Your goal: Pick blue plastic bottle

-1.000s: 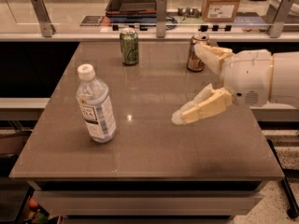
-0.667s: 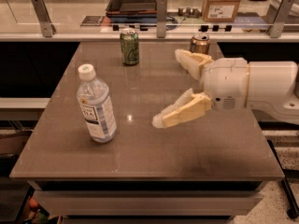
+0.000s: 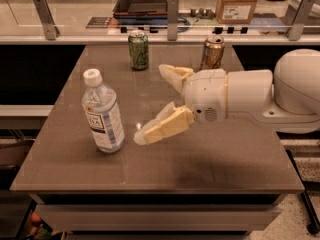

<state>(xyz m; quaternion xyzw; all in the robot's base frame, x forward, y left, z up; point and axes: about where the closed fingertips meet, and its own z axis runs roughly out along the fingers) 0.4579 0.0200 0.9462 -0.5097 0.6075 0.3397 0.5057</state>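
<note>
The blue plastic bottle (image 3: 103,113) stands upright on the left part of the brown table (image 3: 210,159), with a white cap and a white-blue label. My gripper (image 3: 152,104) reaches in from the right at the end of a white arm. It is open, its two cream fingers spread wide, one fingertip (image 3: 142,135) low near the bottle's base and the other higher and farther back. The gripper is just right of the bottle and not touching it.
A green can (image 3: 138,50) stands at the table's far edge, and a gold can (image 3: 212,53) stands to its right behind the arm. Behind the table runs a counter with metal posts, a dark tray (image 3: 142,3) and a cardboard box (image 3: 239,3).
My gripper has moved left across the table toward the bottle, staying open. The bottle and cans have not moved.
</note>
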